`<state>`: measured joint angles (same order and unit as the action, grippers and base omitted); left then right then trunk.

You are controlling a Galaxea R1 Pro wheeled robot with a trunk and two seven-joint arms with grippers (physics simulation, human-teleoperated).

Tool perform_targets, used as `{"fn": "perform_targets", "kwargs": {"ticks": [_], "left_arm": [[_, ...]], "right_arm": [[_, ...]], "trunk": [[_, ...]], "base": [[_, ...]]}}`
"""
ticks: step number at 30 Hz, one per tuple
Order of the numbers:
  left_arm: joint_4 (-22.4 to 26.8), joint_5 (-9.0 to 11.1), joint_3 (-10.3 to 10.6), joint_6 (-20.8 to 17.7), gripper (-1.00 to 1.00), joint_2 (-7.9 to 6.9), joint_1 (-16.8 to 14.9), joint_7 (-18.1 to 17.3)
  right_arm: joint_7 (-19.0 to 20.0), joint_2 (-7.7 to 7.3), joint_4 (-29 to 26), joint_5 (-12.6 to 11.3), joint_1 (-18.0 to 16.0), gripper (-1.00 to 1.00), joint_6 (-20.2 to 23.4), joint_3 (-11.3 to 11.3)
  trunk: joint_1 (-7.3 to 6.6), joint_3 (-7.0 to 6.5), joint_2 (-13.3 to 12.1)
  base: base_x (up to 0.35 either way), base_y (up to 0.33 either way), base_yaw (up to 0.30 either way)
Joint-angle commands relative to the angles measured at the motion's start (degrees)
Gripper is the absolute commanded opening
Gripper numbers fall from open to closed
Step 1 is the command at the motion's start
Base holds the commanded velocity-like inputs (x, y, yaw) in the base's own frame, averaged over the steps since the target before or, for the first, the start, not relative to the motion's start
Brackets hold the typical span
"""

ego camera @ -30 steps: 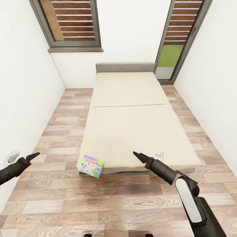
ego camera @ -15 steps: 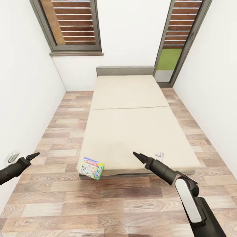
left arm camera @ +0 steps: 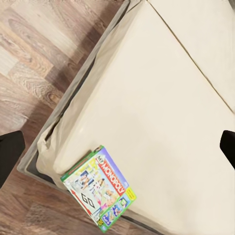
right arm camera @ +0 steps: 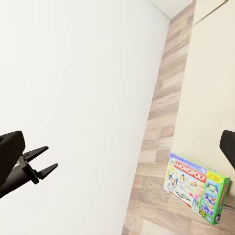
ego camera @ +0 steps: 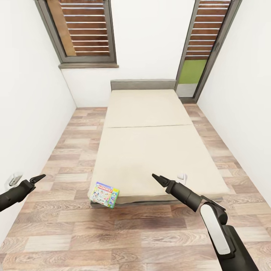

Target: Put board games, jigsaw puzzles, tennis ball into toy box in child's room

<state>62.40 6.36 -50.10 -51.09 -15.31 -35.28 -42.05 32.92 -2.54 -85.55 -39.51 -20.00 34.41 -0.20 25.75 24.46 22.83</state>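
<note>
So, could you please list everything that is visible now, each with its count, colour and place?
Monopoly box: one, green-edged with a white top, at the bed's near left corner, overhanging the edge.
Bed: one, beige mattress, dark grey frame, middle of the room.
Headboard: one, grey, against the far wall.
Windows: two, dark-framed, far wall.
Floor: wood planks, around the bed.
Left claw: one, black, low left, fingers apart.
Right claw: one, black, over the bed's near edge.
</note>
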Motion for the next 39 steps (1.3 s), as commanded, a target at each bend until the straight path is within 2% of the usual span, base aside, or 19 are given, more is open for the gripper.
{"fn": "perform_targets", "kwargs": {"ticks": [1,30,39], "left_arm": [[0.0,0.26,-0.09,-0.41,1.0,0.01,-0.06,0.0],[0.0,0.26,-0.09,-0.41,1.0,0.02,-0.06,-0.04],[0.0,0.3,-0.09,-0.41,1.0,0.02,-0.06,-0.05]], "right_arm": [[-0.05,-0.01,-0.01,-0.39,-0.04,1.0,0.39,-0.03],[-0.05,-0.01,0.2,-0.39,-0.04,1.0,0.39,-0.01],[-0.05,0.97,0.44,-0.23,-0.04,1.0,0.44,-0.01]], "trunk": [[0.03,-0.01,0.09],[0.03,-2.74,0.09],[0.03,-3.58,0.09]], "base": [[0.0,0.0,0.0],[0.0,0.0,0.0],[0.0,0.0,0.0]]}}
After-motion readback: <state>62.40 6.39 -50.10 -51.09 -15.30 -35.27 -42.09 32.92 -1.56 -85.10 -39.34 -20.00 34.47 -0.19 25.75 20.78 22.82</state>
